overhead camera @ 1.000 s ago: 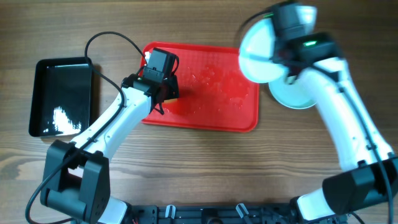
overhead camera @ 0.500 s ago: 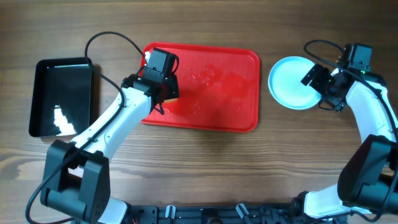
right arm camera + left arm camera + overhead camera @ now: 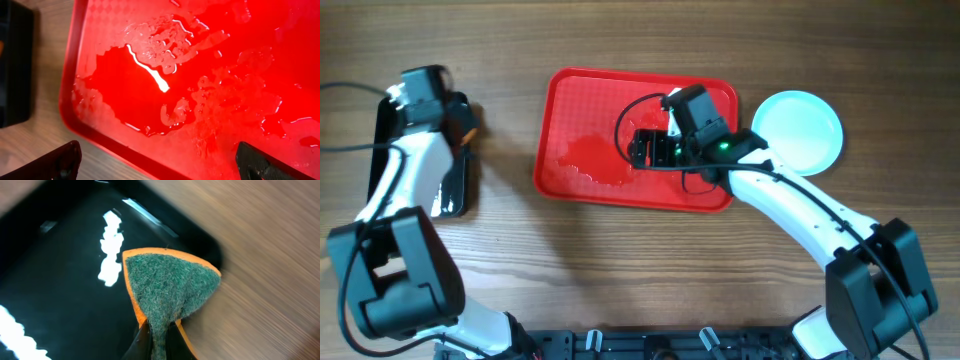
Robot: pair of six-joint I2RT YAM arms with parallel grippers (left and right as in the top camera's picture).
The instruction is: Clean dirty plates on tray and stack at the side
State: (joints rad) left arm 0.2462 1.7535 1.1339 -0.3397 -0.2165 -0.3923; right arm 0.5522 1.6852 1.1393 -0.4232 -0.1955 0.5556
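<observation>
The red tray (image 3: 570, 95) holds no plates, only water (image 3: 150, 85) spread over both its left and right halves. Pale aqua plates (image 3: 800, 130) rest on the wood to the right of the tray; how many are stacked I cannot tell. My right gripper (image 3: 645, 150) hovers over the middle of the tray, open and wide, with nothing between its black fingertips (image 3: 62, 162). At the far left my left gripper (image 3: 157, 337) is shut on an orange sponge with a green scouring face (image 3: 167, 287), held over the right edge of the black tray (image 3: 50, 280).
The black tray (image 3: 455, 190) lies left of the red tray, with a strip of bare wood between them. A black cable (image 3: 630, 115) loops over the red tray beside the right wrist. Bare wood-grain tabletop (image 3: 620, 260) spreads along the front.
The right gripper let go of a plate at the stack, opened, and swung left over the red tray. The left arm carried the sponge from the red tray to the black tray.
</observation>
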